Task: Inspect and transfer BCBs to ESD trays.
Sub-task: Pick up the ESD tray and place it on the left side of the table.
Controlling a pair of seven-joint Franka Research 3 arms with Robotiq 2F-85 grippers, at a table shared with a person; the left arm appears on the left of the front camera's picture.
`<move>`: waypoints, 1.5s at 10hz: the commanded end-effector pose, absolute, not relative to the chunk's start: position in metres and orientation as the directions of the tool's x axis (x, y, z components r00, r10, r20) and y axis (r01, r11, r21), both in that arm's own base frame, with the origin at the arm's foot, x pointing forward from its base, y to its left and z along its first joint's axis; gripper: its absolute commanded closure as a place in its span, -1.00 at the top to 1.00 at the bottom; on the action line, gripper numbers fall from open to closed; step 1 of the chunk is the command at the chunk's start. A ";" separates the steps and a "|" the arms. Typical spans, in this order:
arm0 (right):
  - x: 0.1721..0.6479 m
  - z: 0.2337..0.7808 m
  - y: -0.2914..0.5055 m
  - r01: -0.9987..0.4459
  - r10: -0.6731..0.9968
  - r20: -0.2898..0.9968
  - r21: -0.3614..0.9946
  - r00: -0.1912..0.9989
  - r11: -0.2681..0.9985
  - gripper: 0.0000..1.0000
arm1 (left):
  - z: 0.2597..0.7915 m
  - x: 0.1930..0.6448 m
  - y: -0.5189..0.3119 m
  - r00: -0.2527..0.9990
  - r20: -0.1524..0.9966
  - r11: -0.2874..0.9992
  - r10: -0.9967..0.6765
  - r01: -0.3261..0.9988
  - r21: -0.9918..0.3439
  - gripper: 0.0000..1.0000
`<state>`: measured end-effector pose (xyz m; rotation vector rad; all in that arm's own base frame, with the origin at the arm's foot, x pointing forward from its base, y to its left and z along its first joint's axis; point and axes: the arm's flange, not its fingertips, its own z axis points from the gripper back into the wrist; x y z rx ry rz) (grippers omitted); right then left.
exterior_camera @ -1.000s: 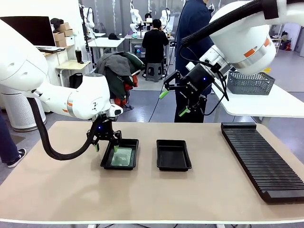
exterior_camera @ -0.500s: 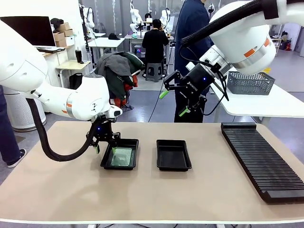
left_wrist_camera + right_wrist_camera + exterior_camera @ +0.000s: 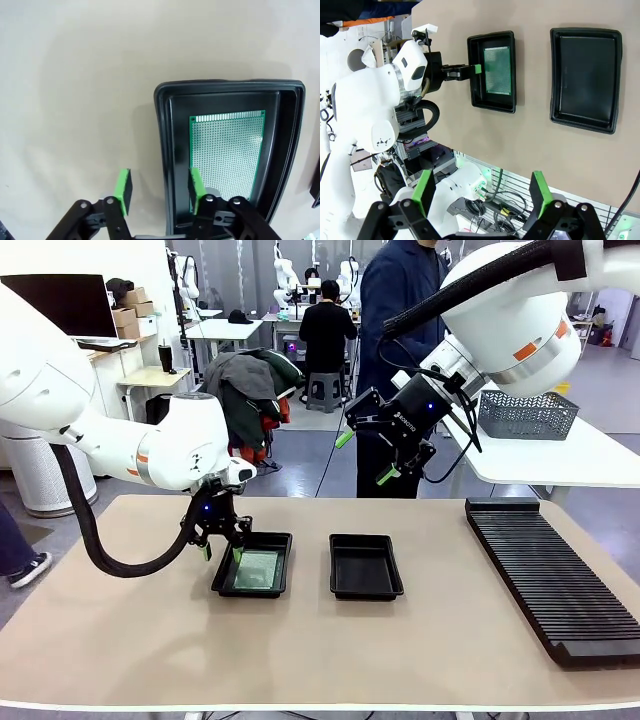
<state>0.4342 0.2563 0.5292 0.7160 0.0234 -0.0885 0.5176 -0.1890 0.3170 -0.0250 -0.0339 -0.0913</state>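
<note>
On the surface (image 3: 300, 650), your left hand (image 3: 159, 184) stands over the side wall of the left tray (image 3: 162, 107), fingers apart, one inside and one outside. One BCB (image 3: 227, 150) lies flat in that tray. The other tray (image 3: 366, 539) is just beside; your right hand (image 3: 365, 457) hangs high, wide apart.

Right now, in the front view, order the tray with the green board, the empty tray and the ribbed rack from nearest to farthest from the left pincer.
1. Tray with the green board: left side of the table, its rim straddled by the left pincer.
2. Empty tray: mid-table, to the right of the first.
3. Ribbed rack: far right side.
</note>
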 end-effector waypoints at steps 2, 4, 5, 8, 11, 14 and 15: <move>0.437 0.529 0.258 0.093 -0.083 -0.046 0.647 0.995 0.756 1.00 | 0.311 0.513 -0.187 0.996 0.037 0.996 -0.085 0.086 -0.030 -0.13; 0.437 0.529 0.258 0.093 -0.083 -0.046 0.647 0.995 0.756 1.00 | 0.310 0.513 -0.188 0.996 0.035 0.996 -0.078 0.080 -0.046 -0.30; 0.437 0.529 0.258 0.093 -0.083 -0.046 0.647 0.995 0.756 1.00 | 0.310 0.513 -0.189 0.996 0.035 0.996 -0.079 0.080 -0.042 -0.20; 0.437 0.529 0.258 0.093 -0.083 -0.046 0.647 0.995 0.756 1.00 | 0.307 0.513 -0.189 0.997 0.026 0.996 -0.077 0.078 -0.042 -0.76; 0.437 0.529 0.258 0.093 -0.083 -0.046 0.647 0.995 0.756 1.00 | 0.307 0.513 -0.191 0.996 0.022 0.996 -0.083 0.084 -0.035 -0.93; 0.437 0.529 0.258 0.093 -0.083 -0.046 0.647 0.995 0.756 1.00 | 0.306 0.514 -0.190 0.997 0.015 0.996 -0.077 0.078 -0.043 -1.00; 0.437 0.529 0.258 0.093 -0.083 -0.046 0.647 0.995 0.756 1.00 | 0.307 0.513 -0.189 0.997 0.016 0.996 -0.076 0.077 -0.045 -1.00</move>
